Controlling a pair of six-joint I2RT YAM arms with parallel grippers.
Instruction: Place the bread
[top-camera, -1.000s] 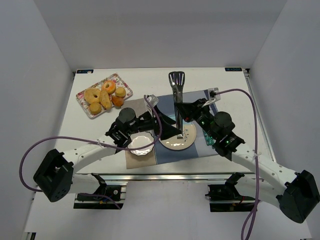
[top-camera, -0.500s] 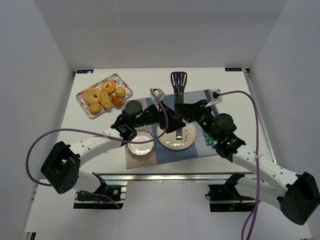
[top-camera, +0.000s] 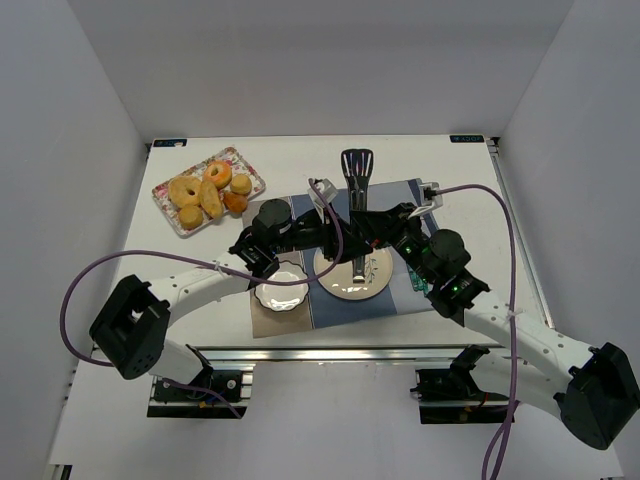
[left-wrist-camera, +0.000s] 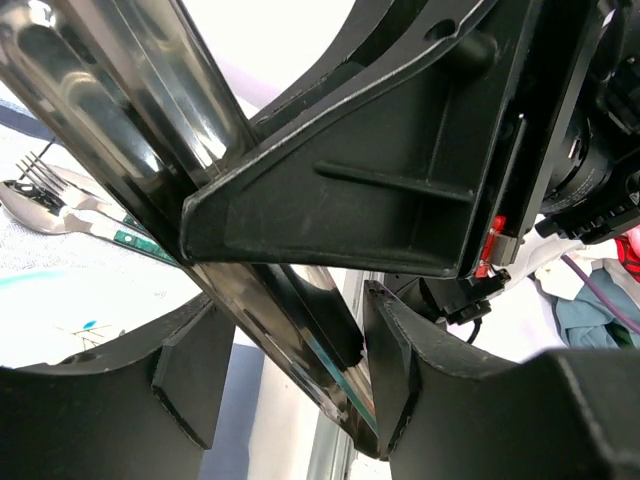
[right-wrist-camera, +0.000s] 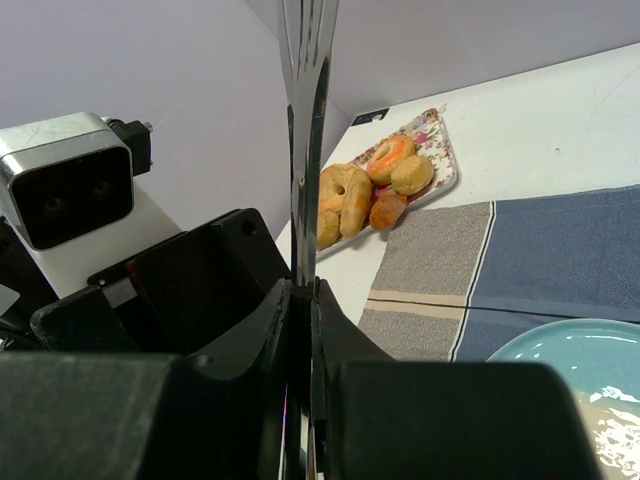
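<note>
The bread (top-camera: 211, 198) lay on the patterned tray (top-camera: 250, 168) at the upper left of the top view, among ring doughnuts and small round buns, well apart from both arms and touched by neither. Near the middle of the surface (top-camera: 290, 160) a blue and grey mat (top-camera: 395, 300) carried a pale plate (top-camera: 340, 285), with a small white bowl (top-camera: 282, 292) just beside it to the left. Both arms reached in over the plate. The right gripper (right-wrist-camera: 300, 300) had its jaws closed tight on the thin metal handle of a utensil (top-camera: 357, 165), which its wrist view showed edge-on and upright. The black slotted head pointed toward the top of the top view. The left gripper (left-wrist-camera: 295, 375) had its jaws about halfway apart, straddling the same shiny handle, which ran slantwise between them in the left wrist view. Whether its fingers (left-wrist-camera: 195, 370) actually pressed on the metal could not be told. A fork (left-wrist-camera: 35, 170) lay at the left edge of that view.
</note>
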